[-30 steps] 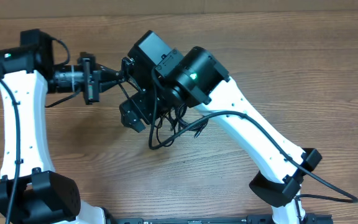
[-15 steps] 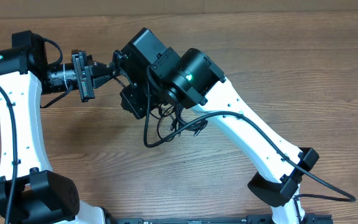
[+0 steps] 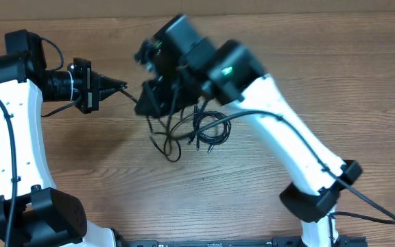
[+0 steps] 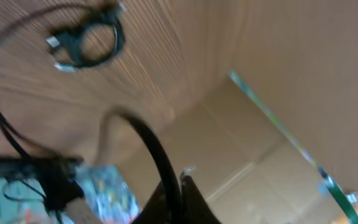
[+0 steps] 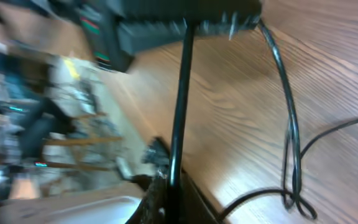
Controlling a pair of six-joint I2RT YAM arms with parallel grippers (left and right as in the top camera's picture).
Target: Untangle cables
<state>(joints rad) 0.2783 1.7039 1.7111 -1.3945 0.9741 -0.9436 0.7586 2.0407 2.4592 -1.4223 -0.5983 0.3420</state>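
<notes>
- Left tool, upper left of the overhead frame, points toward frame right. Fingers together, clamped on the held cable.
- Left wrist view: the cord leaves the closed tips at bottom centre and arcs up and to the left. Picture soft and blurred.
- Right tool, upper centre of the overhead frame, sits just right of the left tool, near it but apart. It and its arm are smeared by blur.
- Right wrist view: right tool has its fingers together on the same held cable. The cord runs straight and taut from the tips to the dark, blurred left tool at the top edge.
- Overhead: a short thin black line joins the two tools.
- Rest of the cables lie on the desk at frame centre, below the right tool. They form a small coil with plug ends poking out.
- A loose loop trails down and left of the coil, lower end on the wood.
- Strands rise from the coil toward the right tool. Which strand is which, cannot tell.
- Left wrist view, upper left: the coil flat on the wood grain.
</notes>
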